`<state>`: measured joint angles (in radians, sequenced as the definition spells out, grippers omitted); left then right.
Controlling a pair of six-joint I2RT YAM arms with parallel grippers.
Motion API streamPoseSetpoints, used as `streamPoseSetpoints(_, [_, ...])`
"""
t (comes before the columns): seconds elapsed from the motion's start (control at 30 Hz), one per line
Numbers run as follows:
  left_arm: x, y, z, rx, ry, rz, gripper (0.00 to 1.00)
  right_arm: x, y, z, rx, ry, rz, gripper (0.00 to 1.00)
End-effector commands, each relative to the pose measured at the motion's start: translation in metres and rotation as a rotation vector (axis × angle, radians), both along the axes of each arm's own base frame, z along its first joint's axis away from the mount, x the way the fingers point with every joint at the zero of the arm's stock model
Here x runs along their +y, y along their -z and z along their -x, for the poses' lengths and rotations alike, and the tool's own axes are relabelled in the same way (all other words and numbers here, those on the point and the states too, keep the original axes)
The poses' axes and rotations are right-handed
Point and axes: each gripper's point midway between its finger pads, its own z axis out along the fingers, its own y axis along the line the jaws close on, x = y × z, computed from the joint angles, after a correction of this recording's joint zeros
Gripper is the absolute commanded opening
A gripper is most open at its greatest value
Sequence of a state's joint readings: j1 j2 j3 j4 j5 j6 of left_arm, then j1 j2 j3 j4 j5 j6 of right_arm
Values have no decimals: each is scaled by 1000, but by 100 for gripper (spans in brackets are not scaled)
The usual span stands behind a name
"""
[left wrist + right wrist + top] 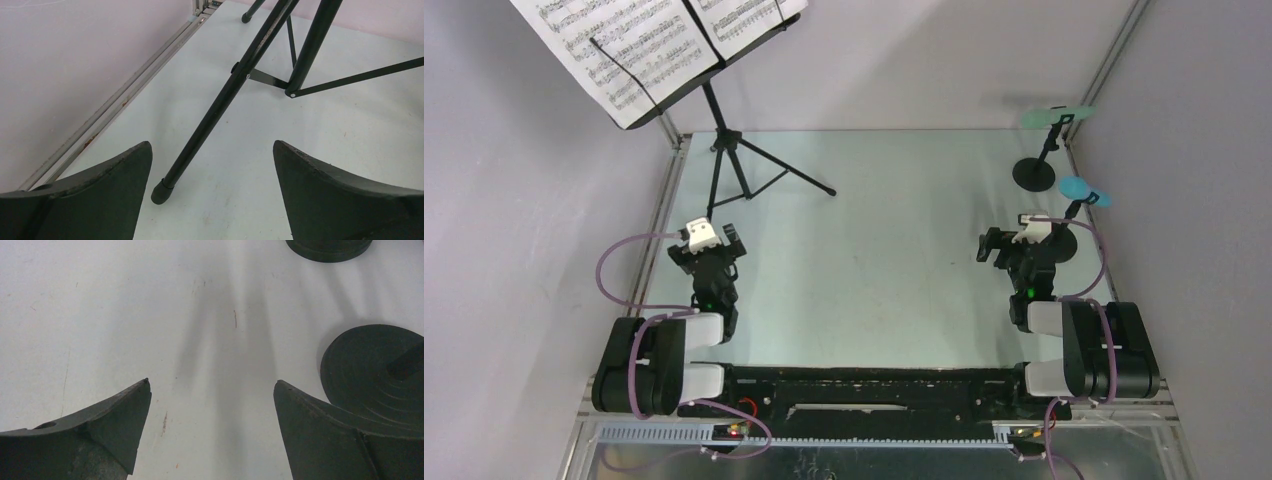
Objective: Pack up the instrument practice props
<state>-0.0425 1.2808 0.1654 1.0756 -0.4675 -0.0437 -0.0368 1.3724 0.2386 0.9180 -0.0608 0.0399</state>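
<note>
Over table [874,250], left hand [212,149] spread, empty, by rack leg [220,107], right hand [212,385] likewise, beside holder base [367,372]

A pale table [874,260] edged by an aluminium rail [662,215] sits between plain grey walls [524,200].

Pale table [894,260], music rack [721,128], mic holder [1033,175], second mic holder [360,370]

Black left arm [709,298] and right arm [1036,276], white shells [692,330], looping mauve cables [601,268], dark curved jaws.
</note>
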Motion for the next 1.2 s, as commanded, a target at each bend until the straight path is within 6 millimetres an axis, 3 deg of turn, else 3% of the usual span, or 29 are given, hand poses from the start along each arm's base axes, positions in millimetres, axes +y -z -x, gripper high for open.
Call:
streamPoseSetpoints(0.0, [3,-17,-2,-58,-14,-8,100,0,-23,-9,-79,3,4,100])
streamPoseSetpoints(0.6, [3,-16,-2,-56,-13,-7,100,-5,-23,-8,-82,28,-7,100])
streamPoseSetpoints(0.8, [7,-28,4,-83,-41,-7,100,-13,-49,-2,-45,108,-25,100])
streamPoseSetpoints(0.93, [10,-45,24,-92,-136,34,100,15,-72,5,-38,-38,-39,100])
streamPoseSetpoints(0.97, [11,-39,31,-50,-161,73,100,18,-77,7,-40,-46,-56,100])
streamPoseSetpoints(1.0, [10,-51,35,-69,-172,118,100,19,-85,9,-51,-40,-81,100])
streamPoseSetpoints(1.17, [15,-74,58,-135,-242,272,100,31,-96,17,31,26,-294,100])
